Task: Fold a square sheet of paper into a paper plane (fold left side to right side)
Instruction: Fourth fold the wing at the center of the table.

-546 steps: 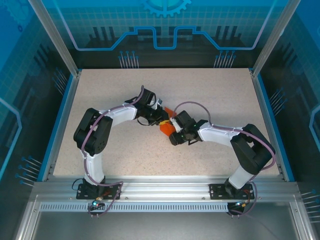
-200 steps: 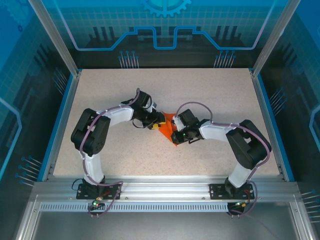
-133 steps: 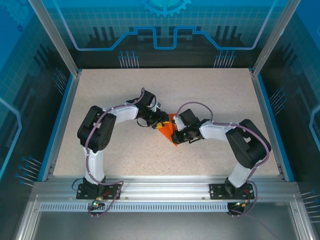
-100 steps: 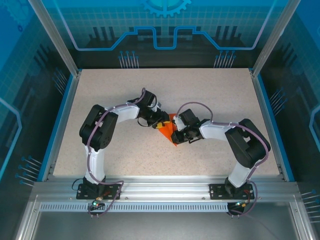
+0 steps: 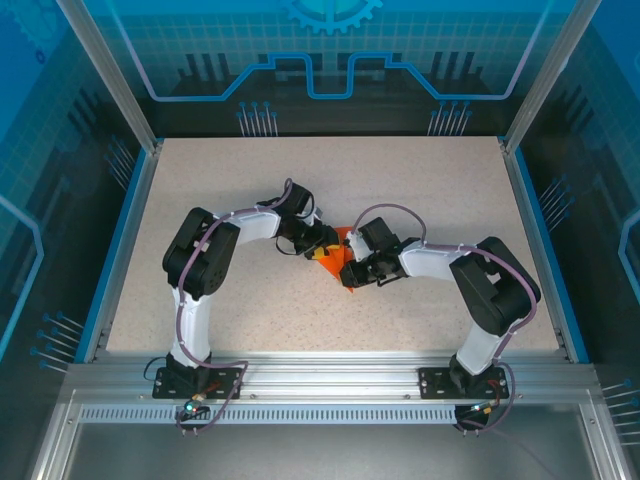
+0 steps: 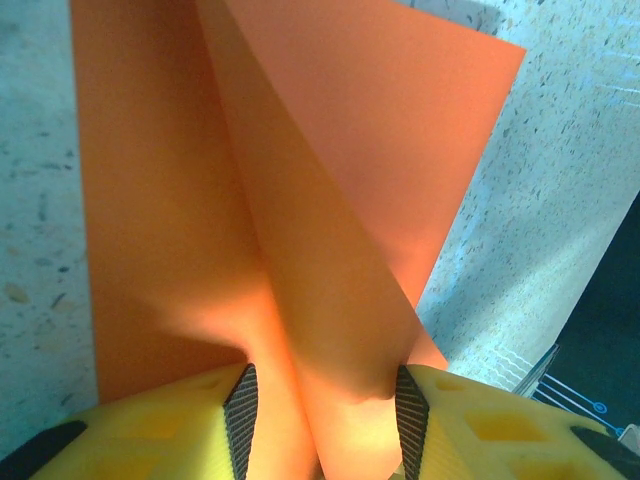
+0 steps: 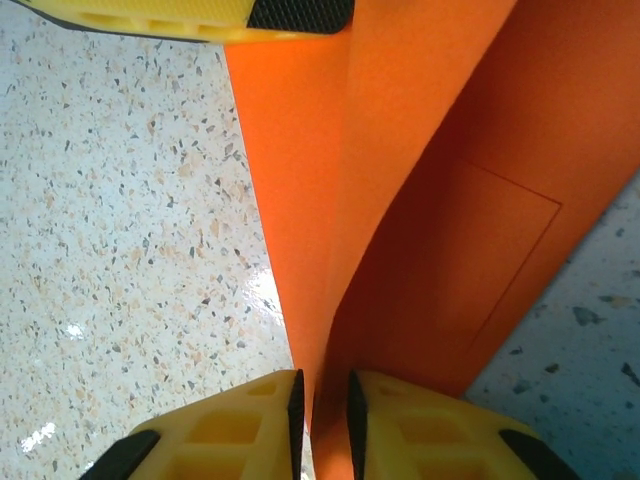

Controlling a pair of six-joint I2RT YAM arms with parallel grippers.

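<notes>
The orange sheet of paper (image 5: 338, 264), folded into layers with a pointed end, lies mid-table between both grippers. My left gripper (image 5: 322, 246) comes in from the left. In the left wrist view its jaws (image 6: 325, 420) stand apart with a puffed fold of the paper (image 6: 300, 200) filling the gap and pressing both pads. My right gripper (image 5: 353, 272) comes in from the right. Its pads (image 7: 320, 410) stand a narrow gap apart, and two splayed layers of the paper (image 7: 400, 200) run between them unpinched. A left fingertip (image 7: 200, 12) shows at the top of the right wrist view.
Speckled tabletop (image 5: 400, 190) stretches all around the paper. A blue rim (image 5: 120, 250) and aluminium frame posts (image 5: 110, 80) bound the table. Both arms arch inward, their elbows raised at the left (image 5: 195, 260) and right (image 5: 490, 285).
The paper has come down onto the table and shifted slightly. The left arm's elbow has swung rightward. The right jaws have narrowed around the paper's edge.
</notes>
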